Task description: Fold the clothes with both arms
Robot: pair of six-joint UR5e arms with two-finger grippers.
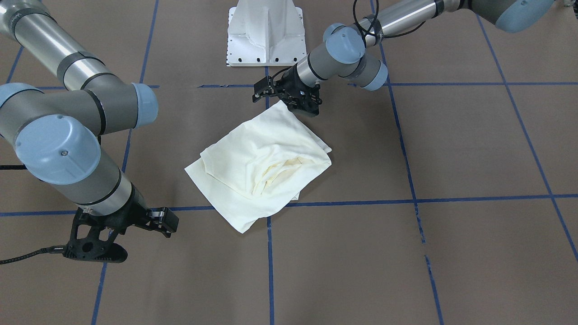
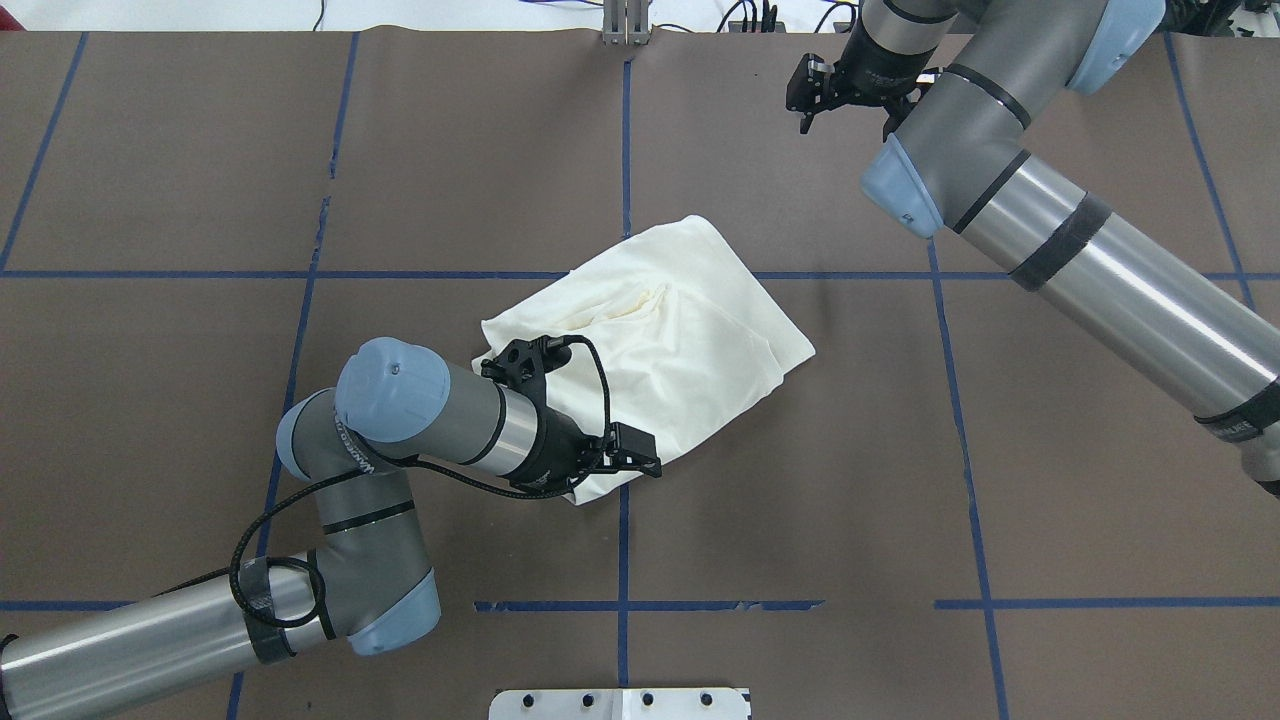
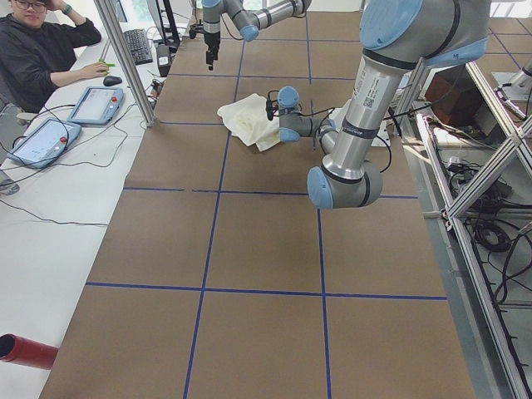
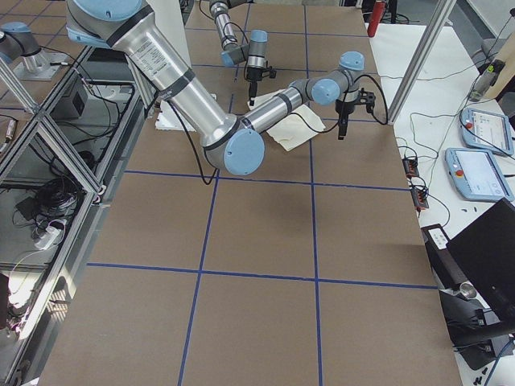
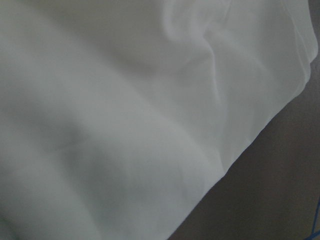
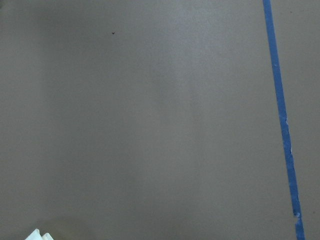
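Cream shirt (image 1: 244,158) lies folded and rumpled, plain side up.

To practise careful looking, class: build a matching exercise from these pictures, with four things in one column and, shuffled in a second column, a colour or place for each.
Column one
1. shirt
2. left gripper
3. right gripper
4. tape

Column two
A. blue, in lines across the table
B. over bare table, apart from the shirt
C. cream, lying mid-table
D. at a corner of the shirt

Pairs: 1-C, 2-D, 3-B, 4-A
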